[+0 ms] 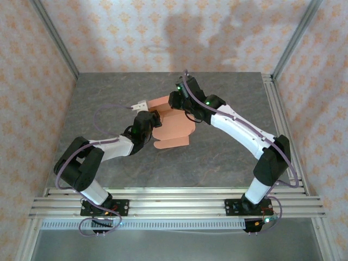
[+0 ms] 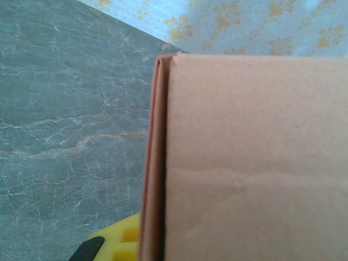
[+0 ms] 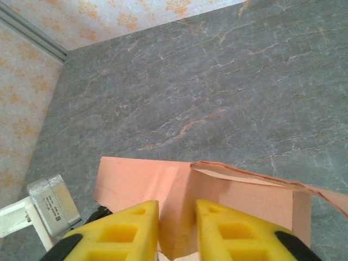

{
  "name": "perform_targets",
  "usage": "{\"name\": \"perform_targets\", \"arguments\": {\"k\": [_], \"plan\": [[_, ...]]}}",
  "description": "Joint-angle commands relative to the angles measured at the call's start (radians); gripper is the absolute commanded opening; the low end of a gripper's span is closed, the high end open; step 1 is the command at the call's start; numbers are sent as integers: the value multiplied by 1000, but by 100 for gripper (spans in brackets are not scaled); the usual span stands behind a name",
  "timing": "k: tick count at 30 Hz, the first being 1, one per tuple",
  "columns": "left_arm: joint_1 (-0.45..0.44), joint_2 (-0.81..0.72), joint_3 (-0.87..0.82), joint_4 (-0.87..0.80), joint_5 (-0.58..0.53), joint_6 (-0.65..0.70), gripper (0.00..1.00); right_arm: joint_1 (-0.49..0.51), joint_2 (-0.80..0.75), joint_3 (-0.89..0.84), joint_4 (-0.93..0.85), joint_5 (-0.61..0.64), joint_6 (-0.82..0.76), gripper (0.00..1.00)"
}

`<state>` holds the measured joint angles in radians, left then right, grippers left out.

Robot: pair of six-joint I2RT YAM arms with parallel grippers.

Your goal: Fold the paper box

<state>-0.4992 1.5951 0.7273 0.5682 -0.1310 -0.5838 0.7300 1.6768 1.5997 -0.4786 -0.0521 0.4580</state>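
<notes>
The paper box (image 1: pixel 173 126) is salmon-orange card lying mid-table, partly folded, with flaps spread toward the near side. My left gripper (image 1: pixel 151 118) meets it from the left. In the left wrist view a doubled card wall (image 2: pixel 155 163) runs down beside one yellow finger (image 2: pixel 117 242); the card hides the other finger, and the gripper (image 2: pixel 155 247) is shut on that wall. My right gripper (image 1: pixel 175 102) comes in from the far right. Its yellow fingers (image 3: pixel 136 228) stand on both sides of a raised corner fold of the paper box (image 3: pixel 182 217), and the right gripper (image 3: pixel 178 209) is still closing on it.
The table (image 1: pixel 109 103) is grey marbled stone, bare around the card. Aluminium rails (image 1: pixel 174 202) cross the near edge, another rail (image 1: pixel 277 119) runs down the right side, and patterned walls enclose the cell. A grey metal block (image 3: pixel 51 204) on the left arm sits close to my right fingers.
</notes>
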Motion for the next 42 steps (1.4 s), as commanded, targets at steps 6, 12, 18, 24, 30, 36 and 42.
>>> {"name": "perform_targets", "arguments": {"k": [6, 12, 18, 24, 30, 36, 42], "plan": [[-12, -18, 15, 7, -1, 29, 0, -3, -1, 32, -12, 1, 7, 7], [-12, -21, 19, -11, -16, 24, 0, -3, -25, 17, 3, 6, 4, 36], [-12, -15, 56, -103, -42, 9, 0, 0, -134, -73, 64, -3, -32, 49], [-9, -2, 91, -159, -10, 4, 0, -22, -305, -217, 119, 29, -177, 56], [-2, -17, 109, -209, 80, 25, 0, -221, -387, -287, 68, -129, -205, 54], [7, -27, 108, -188, 214, 29, 0, -434, -322, -309, 74, -500, -237, 46], [9, -26, 120, -194, 233, 34, 0, -459, -232, -297, 80, -665, -380, 39]]}}
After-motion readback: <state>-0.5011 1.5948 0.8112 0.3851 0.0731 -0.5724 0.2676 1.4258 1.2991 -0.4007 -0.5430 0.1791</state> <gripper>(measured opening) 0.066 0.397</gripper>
